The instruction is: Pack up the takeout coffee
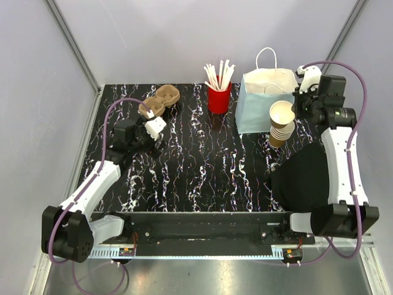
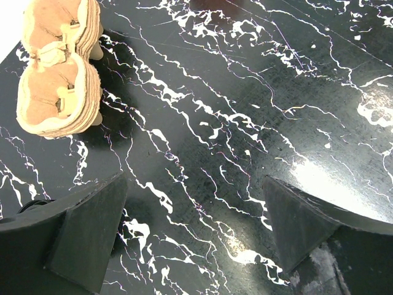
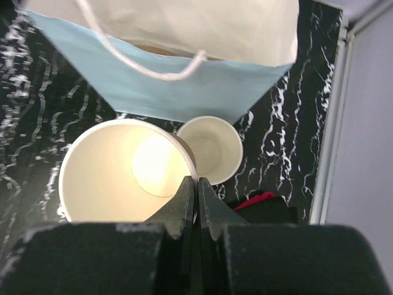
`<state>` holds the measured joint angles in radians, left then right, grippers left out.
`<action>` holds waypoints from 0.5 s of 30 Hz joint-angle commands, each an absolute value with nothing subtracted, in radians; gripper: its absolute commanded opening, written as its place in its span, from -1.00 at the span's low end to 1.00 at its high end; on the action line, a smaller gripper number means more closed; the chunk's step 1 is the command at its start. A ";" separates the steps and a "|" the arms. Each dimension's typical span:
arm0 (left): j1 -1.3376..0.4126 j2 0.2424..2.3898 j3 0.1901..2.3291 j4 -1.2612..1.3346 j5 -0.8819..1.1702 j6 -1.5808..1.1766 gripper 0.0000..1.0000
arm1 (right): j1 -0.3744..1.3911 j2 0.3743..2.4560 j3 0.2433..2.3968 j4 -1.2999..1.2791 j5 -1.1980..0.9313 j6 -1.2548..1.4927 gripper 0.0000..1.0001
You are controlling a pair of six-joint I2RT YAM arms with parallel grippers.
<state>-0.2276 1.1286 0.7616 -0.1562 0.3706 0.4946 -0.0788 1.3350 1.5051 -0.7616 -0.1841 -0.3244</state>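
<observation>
Right gripper pinching takeout coffee rim | left gripper wide | you lift straight off stack, toward far bag.

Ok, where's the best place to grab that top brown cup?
Take the top cup by its rim from above, one finger inside and one outside: its mouth faces up and its thin wall tapers. The right gripper seems to pinch it that way.

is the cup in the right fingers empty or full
Empty: the cup shows a bare pale inside down to its bottom, right wrist view.
</observation>
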 commanded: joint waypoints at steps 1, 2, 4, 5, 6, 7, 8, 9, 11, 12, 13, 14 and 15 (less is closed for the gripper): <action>-0.218 1.123 0.772 -0.104 0.397 0.472 0.98 | -0.040 1.269 1.577 -0.830 -0.307 -0.307 -1.00; -0.218 1.123 0.772 -0.104 0.394 0.469 0.98 | -0.006 1.266 1.575 -0.833 -0.301 -0.304 -1.00; -0.215 1.123 0.770 -0.098 0.391 0.463 0.98 | 0.066 1.264 1.565 -0.830 -0.278 -0.307 -1.00; -0.212 1.123 0.770 -0.095 0.390 0.462 0.98 | 0.090 1.267 1.559 -0.827 -0.273 -0.304 -1.00; -0.209 1.121 0.770 -0.092 0.387 0.460 0.98 | 0.145 1.276 1.551 -0.824 -0.270 -0.304 -1.00; -0.207 1.120 0.767 -0.083 0.382 0.453 0.98 | 0.170 1.284 1.546 -0.815 -0.261 -0.301 -1.00; -0.203 1.120 0.767 -0.077 0.365 0.446 0.98 | 0.198 1.292 1.545 -0.808 -0.256 -0.293 -1.00; -0.199 1.121 0.765 -0.068 0.356 0.439 0.98 | 0.237 1.313 1.545 -0.804 -0.253 -0.288 -1.00; -0.186 1.117 0.762 -0.045 0.335 0.416 0.98 | 0.281 1.342 1.552 -0.792 -0.247 -0.284 -1.00; -0.180 1.115 0.761 -0.038 0.331 0.408 0.98 | 0.300 1.371 1.561 -0.788 -0.242 -0.285 -1.00; -0.172 1.112 0.758 -0.026 0.330 0.394 0.98 | 0.339 1.387 1.566 -0.779 -0.236 -0.284 -1.00; -0.161 1.111 0.756 -0.022 0.322 0.382 0.98 | 0.356 1.403 1.572 -0.772 -0.236 -0.284 -1.00; -0.155 1.109 0.758 -0.018 0.322 0.376 0.98 | 0.374 1.432 1.580 -0.756 -0.235 -0.281 -1.00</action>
